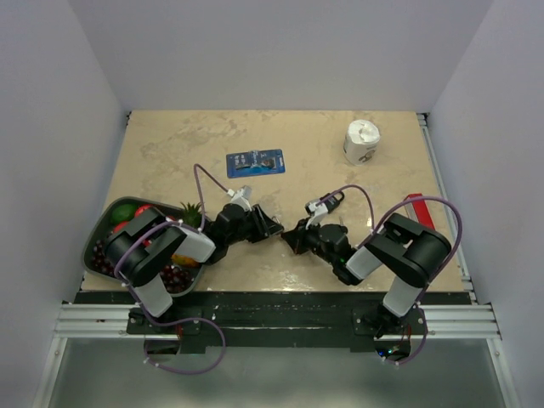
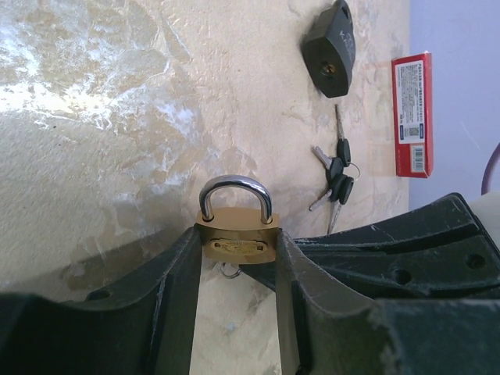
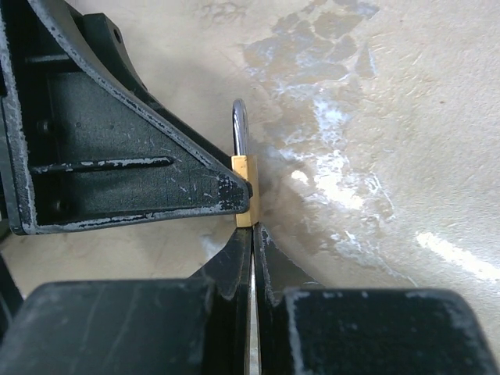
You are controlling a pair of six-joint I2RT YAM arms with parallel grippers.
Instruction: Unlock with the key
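On the left, our left gripper (image 2: 237,248) pinches the brass padlock (image 2: 234,225) by the narrow edges of its body. The shackle (image 2: 234,186) sits down in the body, so nothing here is open yet. A small silver loop (image 2: 229,271) pokes out under the padlock's base; we take it for the ring of a key in the lock.

Moving right, our right gripper (image 3: 252,238) has its fingers pressed together, with the tips just at that base. Whether something thin is nipped between them we cannot tell.

Further right, the bunch of keys with black heads lies flat on the table (image 2: 94,117), well apart from both grippers. Beyond it lies the black padlock (image 2: 330,48), on its own, and the red box (image 2: 412,116) sits near the table's right edge.

By our reading the task is well along. A key is in the brass padlock, and the one shackle we can see is closed. Left for us is turning the key in the brass padlock until it opens.
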